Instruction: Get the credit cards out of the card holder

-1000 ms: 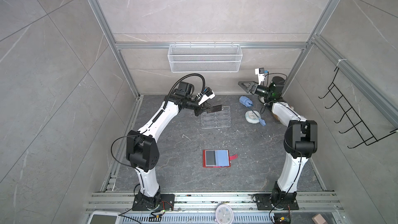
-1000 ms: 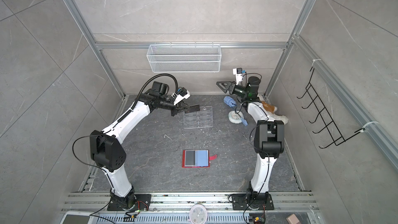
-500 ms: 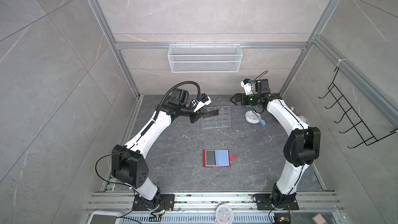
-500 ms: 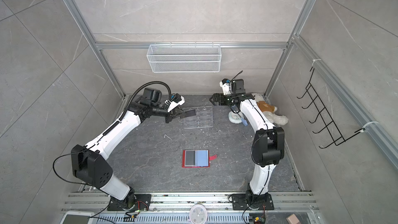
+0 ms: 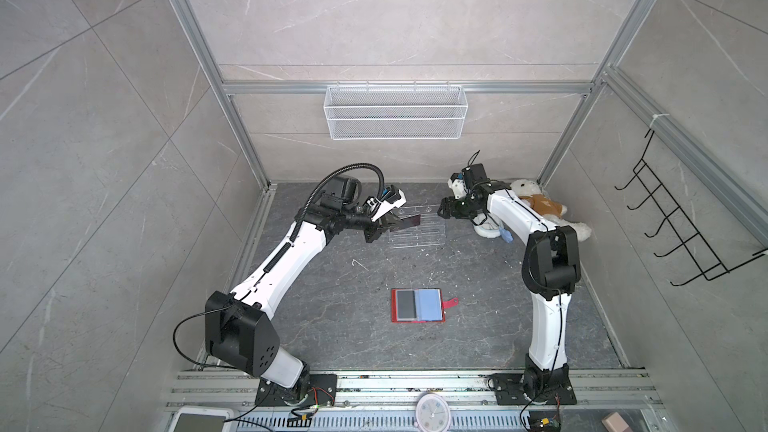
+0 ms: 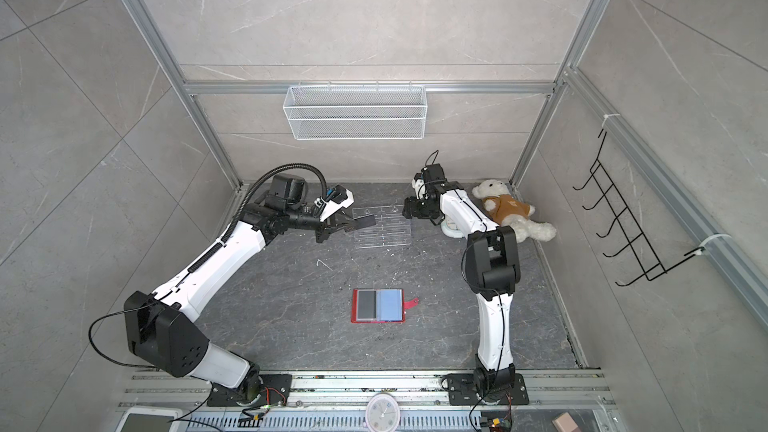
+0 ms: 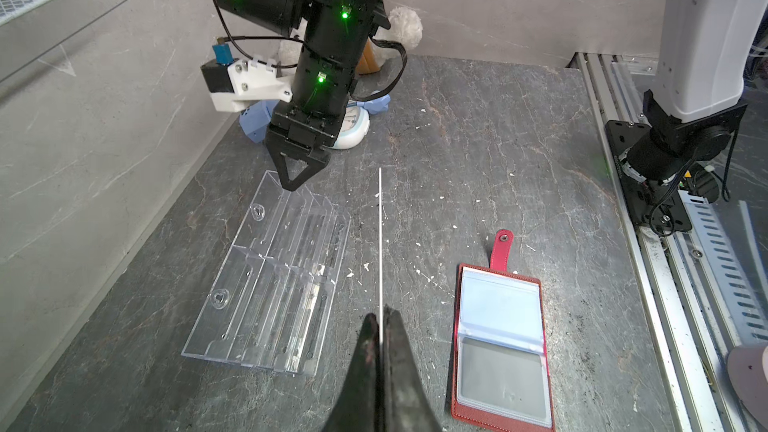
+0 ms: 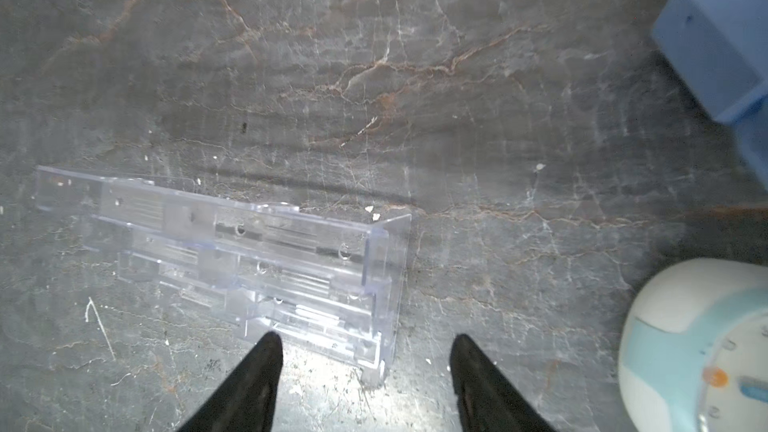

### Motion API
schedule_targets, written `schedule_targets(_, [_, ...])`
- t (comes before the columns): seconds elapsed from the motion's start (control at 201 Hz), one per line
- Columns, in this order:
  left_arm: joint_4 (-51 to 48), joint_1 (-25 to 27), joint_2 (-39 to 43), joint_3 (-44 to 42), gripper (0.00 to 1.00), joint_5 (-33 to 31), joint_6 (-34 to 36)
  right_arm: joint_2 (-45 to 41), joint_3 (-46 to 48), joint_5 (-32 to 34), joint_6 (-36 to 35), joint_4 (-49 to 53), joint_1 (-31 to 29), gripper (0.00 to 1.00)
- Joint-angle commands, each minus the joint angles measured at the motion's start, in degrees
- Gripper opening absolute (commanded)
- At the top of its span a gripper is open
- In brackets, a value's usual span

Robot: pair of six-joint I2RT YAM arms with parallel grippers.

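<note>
Clamping a thin black card (image 7: 380, 243) edge-on, my left gripper (image 7: 380, 317) is hovering by the clear stand (image 5: 419, 232). My right gripper (image 8: 365, 342) is gaping; the red card holder (image 5: 417, 321) is lying open mid-table.

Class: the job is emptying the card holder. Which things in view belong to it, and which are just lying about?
Job: card holder, black card in left gripper, dark card in its sleeve.
Lying about: clear stand (maybe the drop spot), teddy bear, timer, wire basket.
</note>
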State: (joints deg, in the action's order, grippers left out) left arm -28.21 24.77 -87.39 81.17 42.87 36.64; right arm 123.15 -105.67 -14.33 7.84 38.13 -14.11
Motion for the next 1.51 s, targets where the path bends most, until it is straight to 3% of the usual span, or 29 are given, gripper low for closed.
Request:
schedule_targets(0.0, [0.52,0.19,2.14,-0.39,0.0,0.09,-0.49,2.17,-4.32,2.27,1.01,2.13,-0.88,0.64])
schedule_targets(0.314, [0.32,0.23,1.97,-0.88,0.0,-0.15,-0.26,8.25,-10.49,4.34,1.94,3.88,-0.97,0.41])
schedule_targets(0.408, [0.34,0.19,1.83,-0.89,0.0,-0.01,-0.32,9.42,-11.91,4.24,2.1,4.39,-1.01,0.39])
schedule_targets(0.801, [0.12,0.28,1.53,-1.13,0.0,0.09,-0.46,9.71,-12.68,6.1,1.72,6.35,-1.87,0.16])
schedule_targets(1.229, [1.23,0.54,0.69,-1.7,0.0,0.22,-1.47,-3.87,3.4,15.46,11.7,1.21,-4.41,0.06])
schedule_targets(1.508, [2.85,1.0,0.3,-2.77,0.0,0.46,-2.15,-11.53,14.36,20.57,17.82,-2.48,-8.27,0.07])
